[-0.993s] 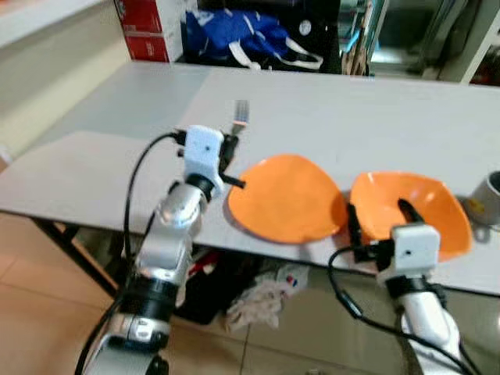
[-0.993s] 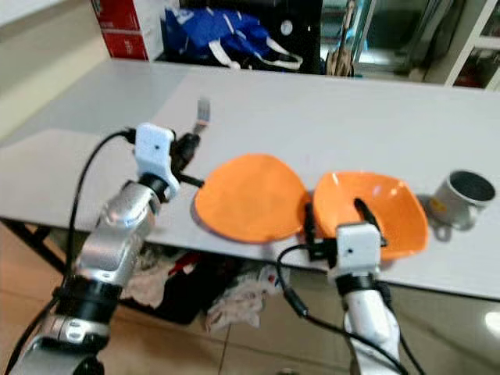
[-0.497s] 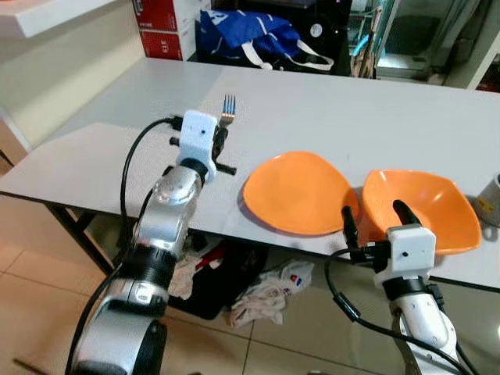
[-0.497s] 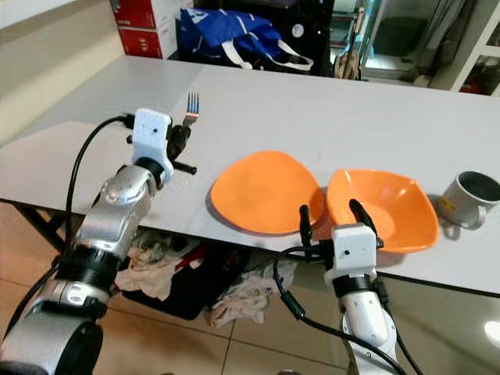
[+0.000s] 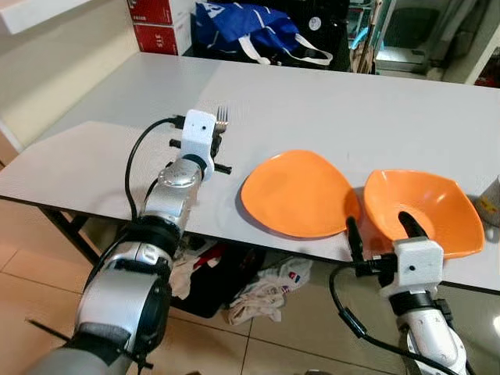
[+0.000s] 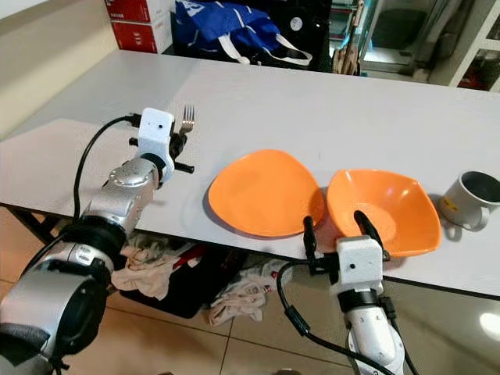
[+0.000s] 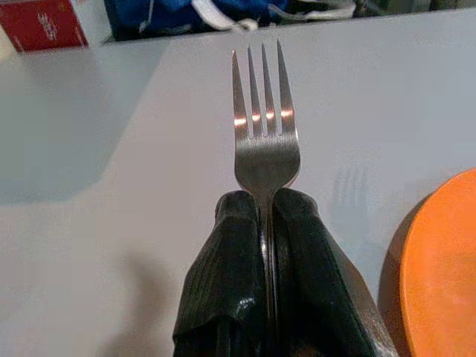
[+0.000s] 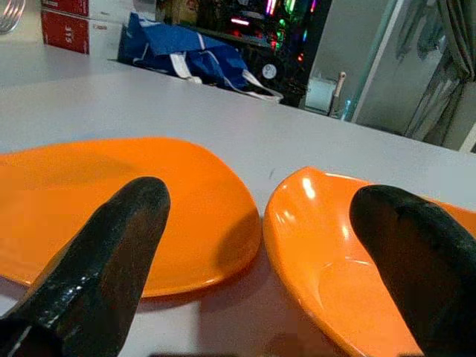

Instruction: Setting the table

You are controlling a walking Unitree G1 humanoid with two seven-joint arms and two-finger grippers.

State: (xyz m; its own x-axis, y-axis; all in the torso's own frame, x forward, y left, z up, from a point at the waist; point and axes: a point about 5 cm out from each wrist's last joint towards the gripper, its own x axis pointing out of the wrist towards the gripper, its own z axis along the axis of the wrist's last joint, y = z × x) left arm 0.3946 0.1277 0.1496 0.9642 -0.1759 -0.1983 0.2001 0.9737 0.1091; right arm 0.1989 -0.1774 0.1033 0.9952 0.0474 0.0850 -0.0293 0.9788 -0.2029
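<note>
My left gripper (image 5: pixel 218 137) is shut on a steel fork (image 7: pixel 263 134), tines pointing away over the white table (image 5: pixel 328 101), a little left of the orange plate (image 5: pixel 298 192). The pads (image 7: pixel 238 275) pinch the fork's handle just below its head. An orange bowl (image 5: pixel 422 209) sits right of the plate, nearly touching it. My right gripper (image 5: pixel 379 228) stands open at the table's front edge, one finger (image 8: pixel 104 260) before the plate, the other finger (image 8: pixel 416 253) over the bowl's near rim.
A grey mug (image 6: pixel 469 199) stands on the table right of the bowl. A blue bag (image 5: pixel 250 31) and red boxes (image 5: pixel 152 23) sit beyond the far edge. Cloths and a dark bin (image 5: pixel 234 281) lie on the tiled floor under the table.
The view has shifted and sharpened as the camera moved. My left gripper with the fork has sunk a little closer to the table. The right gripper keeps its place by the bowl.
</note>
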